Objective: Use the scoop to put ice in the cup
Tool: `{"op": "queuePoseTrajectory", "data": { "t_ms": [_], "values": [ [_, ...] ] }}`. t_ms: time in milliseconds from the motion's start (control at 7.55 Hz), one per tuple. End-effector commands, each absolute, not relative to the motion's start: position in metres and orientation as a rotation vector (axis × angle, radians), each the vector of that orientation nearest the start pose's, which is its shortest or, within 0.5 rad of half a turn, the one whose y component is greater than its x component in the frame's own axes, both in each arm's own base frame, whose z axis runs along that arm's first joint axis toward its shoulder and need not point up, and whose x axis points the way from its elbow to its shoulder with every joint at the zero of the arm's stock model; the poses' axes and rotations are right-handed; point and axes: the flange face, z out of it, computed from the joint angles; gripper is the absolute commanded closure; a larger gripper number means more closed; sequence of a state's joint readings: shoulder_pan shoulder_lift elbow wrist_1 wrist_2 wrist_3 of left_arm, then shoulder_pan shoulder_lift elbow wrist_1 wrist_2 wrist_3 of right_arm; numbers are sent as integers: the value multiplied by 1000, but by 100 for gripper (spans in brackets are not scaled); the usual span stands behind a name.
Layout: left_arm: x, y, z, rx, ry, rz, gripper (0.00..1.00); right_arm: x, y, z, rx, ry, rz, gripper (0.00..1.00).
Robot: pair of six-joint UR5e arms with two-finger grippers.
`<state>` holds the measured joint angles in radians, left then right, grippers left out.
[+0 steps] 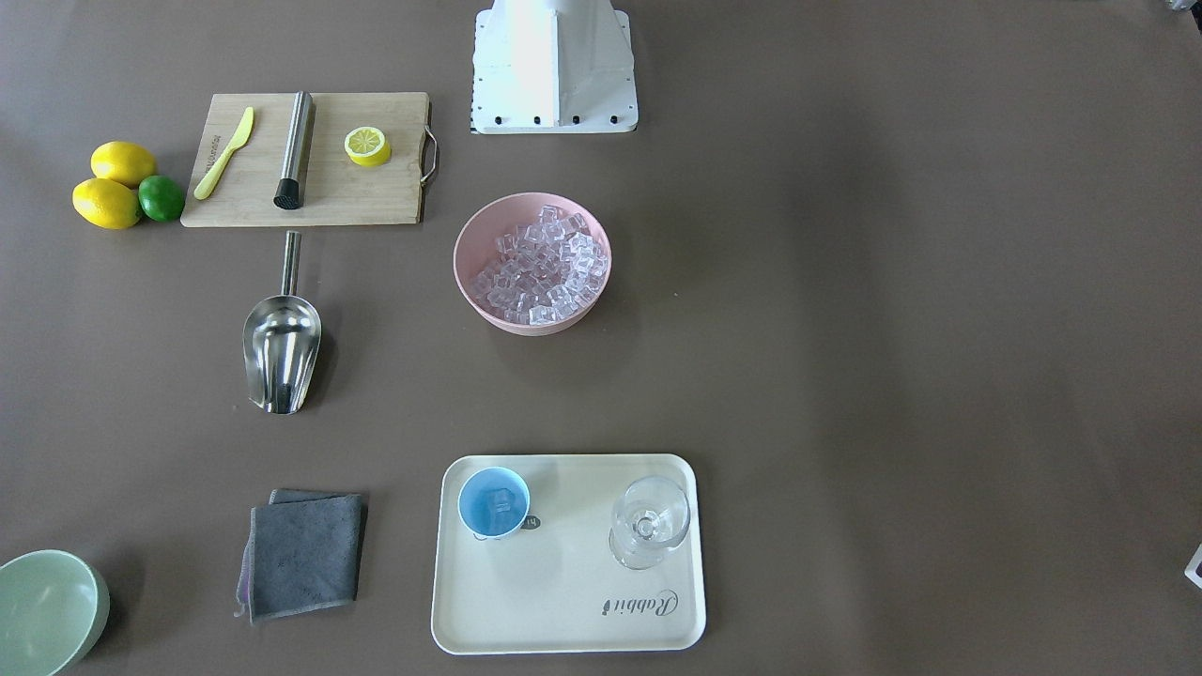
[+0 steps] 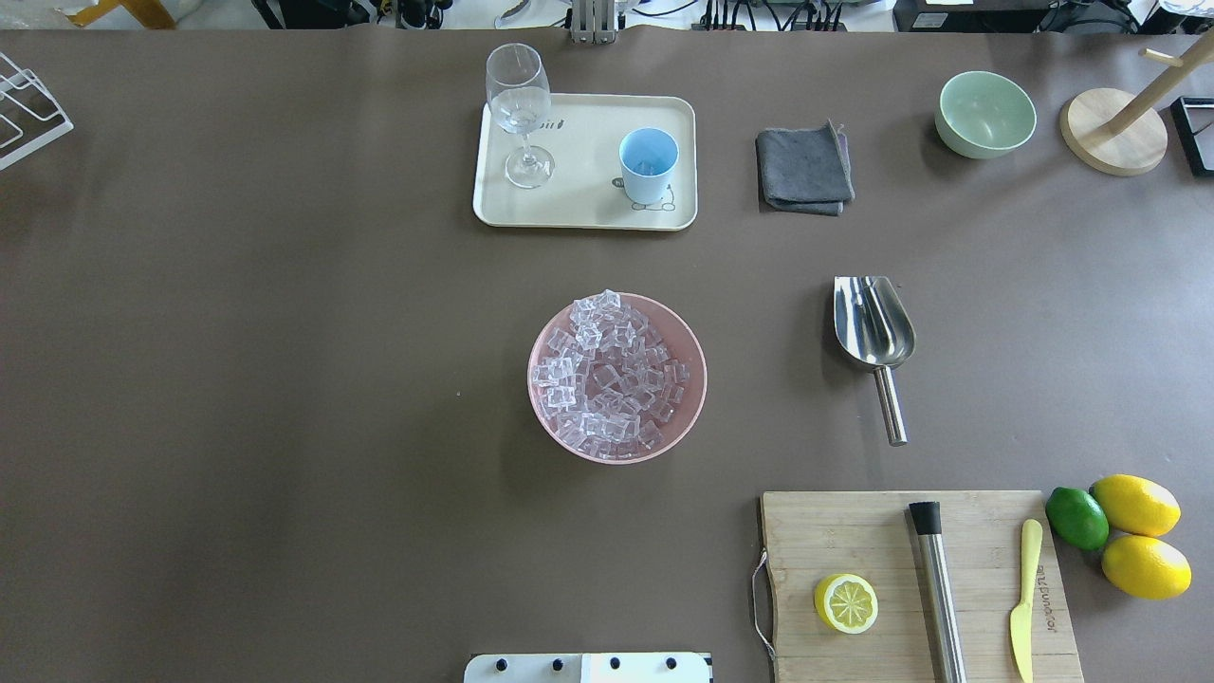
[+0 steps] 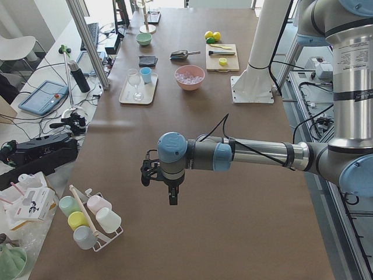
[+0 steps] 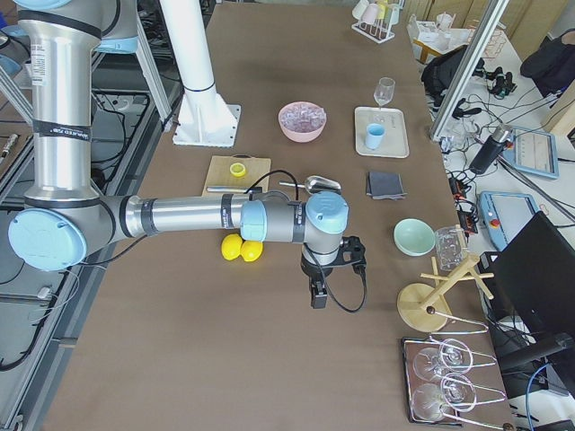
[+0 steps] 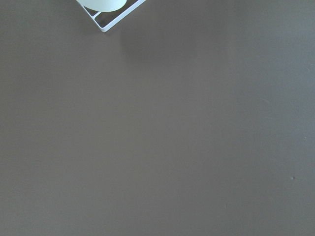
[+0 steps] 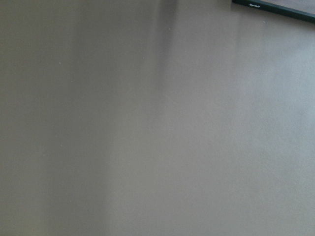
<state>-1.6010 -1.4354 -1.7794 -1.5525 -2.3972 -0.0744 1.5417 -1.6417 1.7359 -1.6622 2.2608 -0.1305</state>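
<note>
The ice (image 1: 540, 268) (image 2: 612, 379) fills a pink bowl (image 1: 460, 258) at the table's centre. On a cream tray (image 1: 563, 601) stands the light-blue cup (image 1: 493, 502) (image 2: 649, 163), with at least one cube inside it. The steel scoop (image 1: 280, 347) (image 2: 873, 327) lies flat on the table between the cutting board and the grey cloth. The left gripper (image 3: 173, 195) hangs over bare table far from these things. Beyond the lemons, the right gripper (image 4: 317, 294) also hangs over bare table. Both show only in the side views, so I cannot tell whether either is open or shut.
A wine glass (image 1: 650, 521) shares the tray. A grey cloth (image 1: 305, 554) and a green bowl (image 1: 47, 610) sit near it. The cutting board (image 1: 376, 202) carries a lemon half, a steel cylinder and a yellow knife, with lemons and a lime (image 1: 161, 198) beside it.
</note>
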Motion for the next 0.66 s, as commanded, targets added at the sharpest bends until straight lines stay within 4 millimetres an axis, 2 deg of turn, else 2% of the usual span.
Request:
{"op": "queuePoseTrajectory", "data": {
  "t_ms": [0,530],
  "values": [
    [-71,-437,614,37,831,-69,2,71,-439,659,-11,-742,-101,1],
    [-71,-435,617,31,831,-72,2,79,-436,663,-11,-746,-82,1]
  ]
}}
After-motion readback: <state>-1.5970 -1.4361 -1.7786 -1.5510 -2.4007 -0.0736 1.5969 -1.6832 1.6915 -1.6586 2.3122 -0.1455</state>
